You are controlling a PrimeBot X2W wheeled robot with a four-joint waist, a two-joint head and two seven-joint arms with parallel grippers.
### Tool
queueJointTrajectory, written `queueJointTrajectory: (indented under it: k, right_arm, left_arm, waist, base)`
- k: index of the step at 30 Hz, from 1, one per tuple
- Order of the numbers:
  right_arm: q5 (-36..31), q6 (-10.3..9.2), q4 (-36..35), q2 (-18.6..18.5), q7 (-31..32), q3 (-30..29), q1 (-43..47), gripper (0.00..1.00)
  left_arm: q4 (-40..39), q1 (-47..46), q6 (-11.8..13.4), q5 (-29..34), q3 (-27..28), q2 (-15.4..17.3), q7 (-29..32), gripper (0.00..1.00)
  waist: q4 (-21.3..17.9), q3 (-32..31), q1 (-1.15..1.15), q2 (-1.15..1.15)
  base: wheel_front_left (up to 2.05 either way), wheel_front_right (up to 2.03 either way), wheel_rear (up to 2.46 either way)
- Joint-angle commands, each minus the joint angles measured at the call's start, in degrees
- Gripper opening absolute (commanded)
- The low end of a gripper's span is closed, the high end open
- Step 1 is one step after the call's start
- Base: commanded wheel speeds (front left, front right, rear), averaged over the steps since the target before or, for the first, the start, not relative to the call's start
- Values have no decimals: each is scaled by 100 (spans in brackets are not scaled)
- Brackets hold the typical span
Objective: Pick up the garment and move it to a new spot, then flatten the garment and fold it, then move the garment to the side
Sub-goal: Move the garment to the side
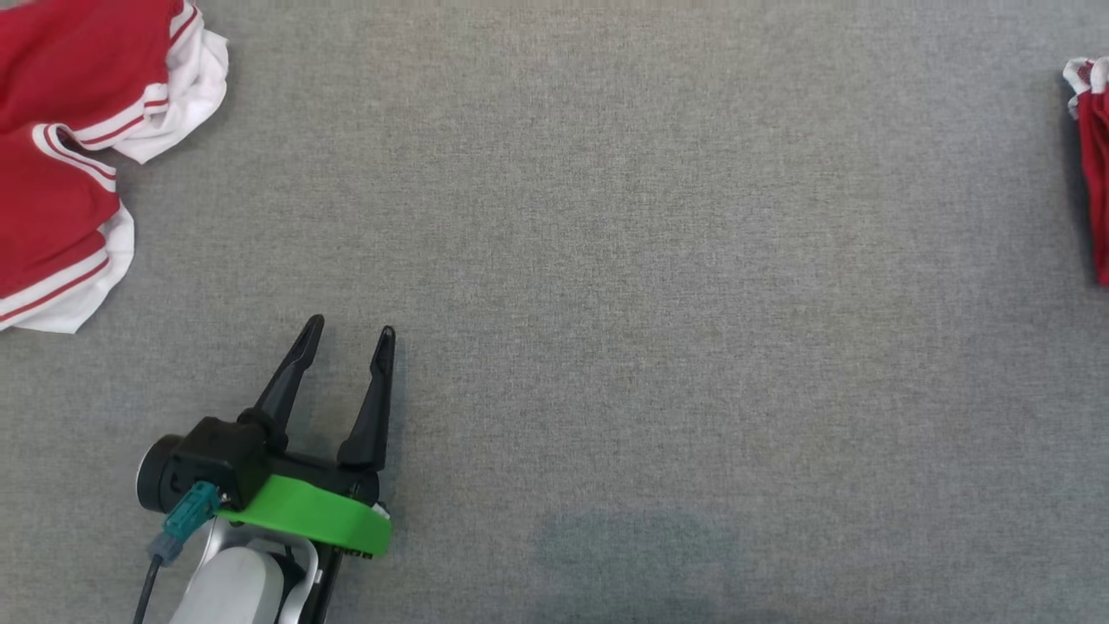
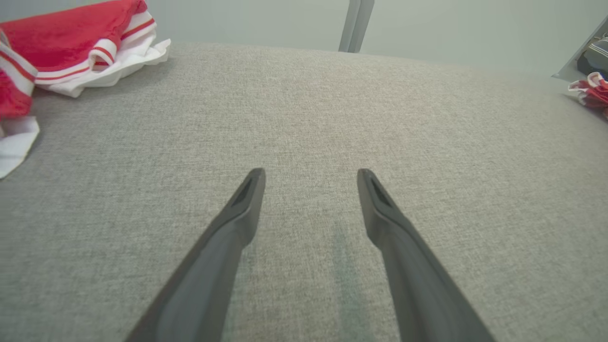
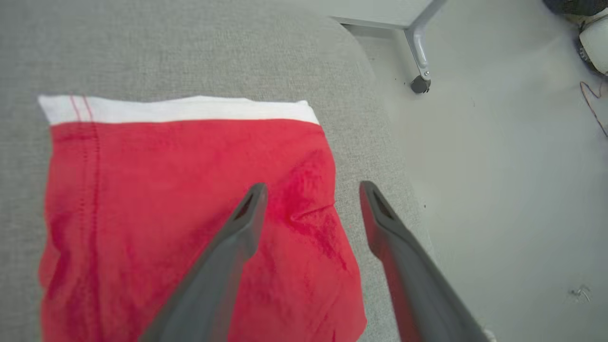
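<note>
Garment (image 3: 166, 190): red, white-banded, folded flat on grey surface (image 3: 190, 47), directly beneath right gripper (image 3: 311, 187), close to the surface's edge. Jaws spread wide, clasping nothing. Probably light, soft, floppy, prone to unfolding; best pinched through all layers at a folded edge. Left gripper (image 1: 352, 328) likewise spread and empty; crumpled red-and-white heap (image 1: 78, 147) ahead and left of it.

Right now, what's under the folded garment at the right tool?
Grey surface shows around the garment on three sides, so it rests flat there. Anything beneath the red fabric itself is covered.
</note>
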Motion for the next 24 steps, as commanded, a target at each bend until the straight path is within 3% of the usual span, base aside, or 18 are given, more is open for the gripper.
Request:
queueJointTrajectory:
  k: [1,7,12,17,24]
  right_arm:
    - [163,-1,-101,18,-340,31,63,100]
    - [523,-1,-602,86,-1901,300,588,100]
    - [695,0,-1211,363,-2923,556,1480,100]
    - [646,-1,-1590,847,-3557,965,2197,100]
    - [152,-4,-1563,1773,-4754,1224,3243,100]
  left_arm:
    - [38,62,25,-8,22,-23,-32,100]
    - [297,274,117,31,117,-28,-71,100]
    - [529,553,196,82,278,-64,-106,100]
    - [516,816,216,150,558,-55,-100,100]
    - [582,1000,16,364,939,-123,-102,100]
  waist:
    - [18,-282,-1,49]
    - [176,-978,-1,49]
    - [378,-1524,-1,49]
    - [423,-1783,-1,49]
    - [585,-2006,-1,49]
  base:
    - [0,0,0]
    - [0,0,0]
    - [0,0,0]
    - [0,0,0]
    - [0,0,0]
